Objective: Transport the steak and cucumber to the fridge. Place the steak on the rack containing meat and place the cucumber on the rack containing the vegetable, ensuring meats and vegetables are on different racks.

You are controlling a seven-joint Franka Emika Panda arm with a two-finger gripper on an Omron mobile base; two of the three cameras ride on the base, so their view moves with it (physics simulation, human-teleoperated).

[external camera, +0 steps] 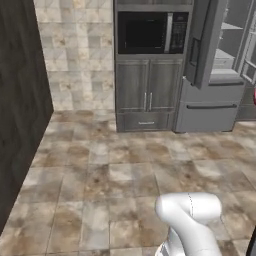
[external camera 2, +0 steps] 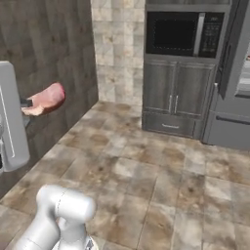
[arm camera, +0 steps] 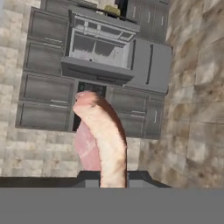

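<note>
The white arm (external camera 2: 61, 215) bends up from its base, elbow rounded in front of me. Its gripper (external camera 2: 27, 103) is raised at the side, jaws clamped on the steak (external camera 2: 48, 97).

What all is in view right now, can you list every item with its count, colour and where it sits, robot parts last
steak: one, pink-red with pale edge, held off the floor in the claw
fridge: one, grey steel, far right, door open, pale shelves showing
microwave: one, black front, built in above the cabinet doors
cabinet: one, dark grey, two doors and a drawer, under the microwave
floor: brown-grey tiles
dark wall panel: one, left side
claw: one, dark, shut on the steak
arm: one, white, lower edge
</note>
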